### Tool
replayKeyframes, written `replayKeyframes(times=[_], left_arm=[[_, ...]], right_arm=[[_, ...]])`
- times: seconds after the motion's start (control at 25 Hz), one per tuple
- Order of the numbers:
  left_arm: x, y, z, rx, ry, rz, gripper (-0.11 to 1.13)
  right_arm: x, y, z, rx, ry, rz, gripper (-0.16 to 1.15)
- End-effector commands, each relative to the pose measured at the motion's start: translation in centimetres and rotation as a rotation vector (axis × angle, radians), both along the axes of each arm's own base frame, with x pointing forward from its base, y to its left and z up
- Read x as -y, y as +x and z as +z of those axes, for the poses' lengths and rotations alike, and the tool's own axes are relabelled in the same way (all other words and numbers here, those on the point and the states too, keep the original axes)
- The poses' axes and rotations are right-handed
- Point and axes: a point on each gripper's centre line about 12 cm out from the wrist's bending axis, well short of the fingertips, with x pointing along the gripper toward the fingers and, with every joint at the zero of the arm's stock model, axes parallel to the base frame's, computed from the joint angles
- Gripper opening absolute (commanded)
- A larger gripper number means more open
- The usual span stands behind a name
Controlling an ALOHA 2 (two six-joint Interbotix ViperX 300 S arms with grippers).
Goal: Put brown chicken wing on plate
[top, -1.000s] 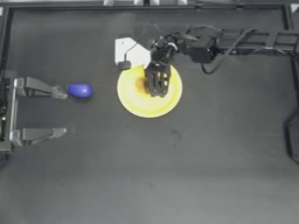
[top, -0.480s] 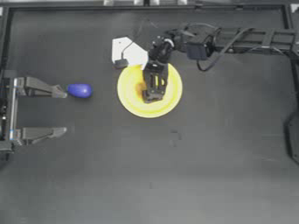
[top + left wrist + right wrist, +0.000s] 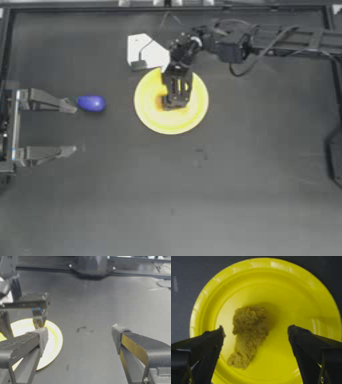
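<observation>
With the brown chicken wing [image 3: 249, 334] lying free on the plate [image 3: 304, 293], the right gripper [image 3: 175, 92] hovered above, jaws spread. Retreat should go straight up, clear of wing and rim.

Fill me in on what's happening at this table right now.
The right arm reaches in over the plate, its end effector open above the brown chicken wing. The wing lies on the plate with a gap to each finger, so it looks released. The left end effector sits open at the table's left side, one fingertip close to a small blue object. A white camera mount on the right arm sits above the plate's far edge.
</observation>
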Motion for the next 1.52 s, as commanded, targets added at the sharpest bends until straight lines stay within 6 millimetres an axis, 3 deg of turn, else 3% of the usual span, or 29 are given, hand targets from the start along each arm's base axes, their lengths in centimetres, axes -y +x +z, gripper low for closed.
replayKeyframes(times=[0.04, 0.28, 0.72, 1.52], left_arm=[[-0.1, 0.5, 0.7, 0.009, 0.000, 0.002, 1.03], [-0.2, 0.5, 0.7, 0.009, 0.000, 0.007, 1.03], [-0.3, 0.4, 0.8, 0.012, 0.000, 0.011, 1.03], [-0.4, 0.0, 1.0, 0.018, 0.004, 0.021, 1.03]], right_arm=[[0.0, -0.4, 4.1, 0.073, -0.044, -0.002, 1.01], [-0.9, -1.8, 6.6, 0.126, -0.077, -0.016, 1.01], [-3.8, -6.2, 10.5, 0.312, -0.138, -0.075, 1.01], [-9.6, -12.1, 11.7, 0.588, -0.129, -0.186, 1.01]])
